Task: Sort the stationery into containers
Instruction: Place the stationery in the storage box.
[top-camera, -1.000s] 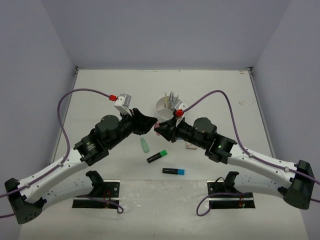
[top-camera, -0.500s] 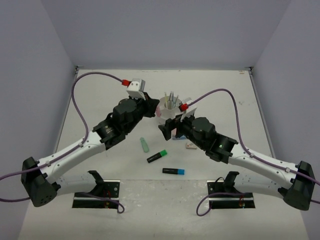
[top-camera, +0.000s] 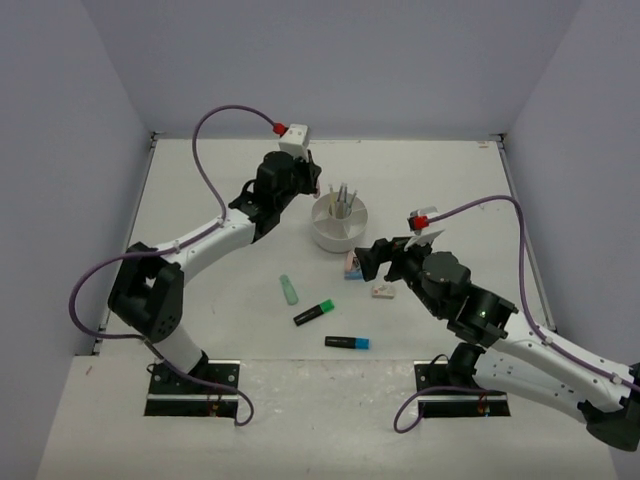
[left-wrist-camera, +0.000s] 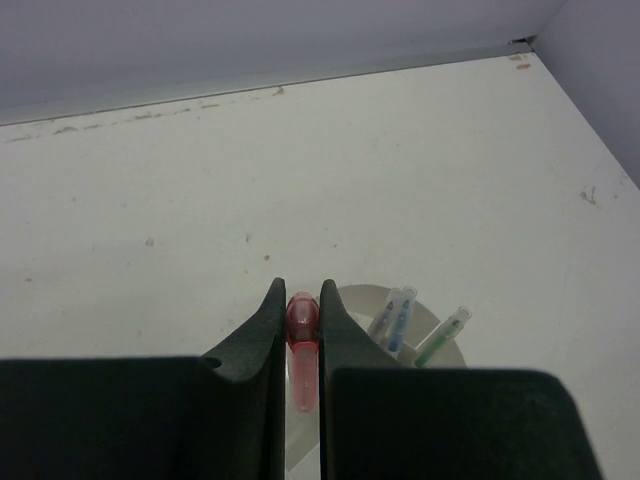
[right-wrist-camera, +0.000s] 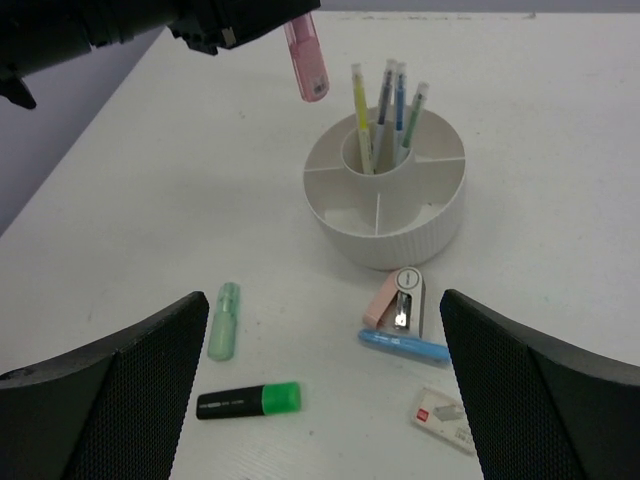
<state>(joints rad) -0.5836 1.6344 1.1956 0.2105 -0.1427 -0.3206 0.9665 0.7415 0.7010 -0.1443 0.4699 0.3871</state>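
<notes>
Left wrist view: my left fingers (left-wrist-camera: 302, 300) pinch the pink marker (left-wrist-camera: 301, 335), aloft just left of the white organiser (right-wrist-camera: 385, 245) near the worktop's (top-camera: 200, 200) middle. I judge this the placing step; next, swing rightward above it, then let go. My right fingers (right-wrist-camera: 320, 296) hang spread, empty.

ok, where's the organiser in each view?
Top external: organiser just above and right of centre.
Left wrist: organiser at the bottom, right of centre, only partly showing.
Right wrist: organiser in the upper middle, whole.
Shared landmark: the pens standing in its central cup.
</notes>
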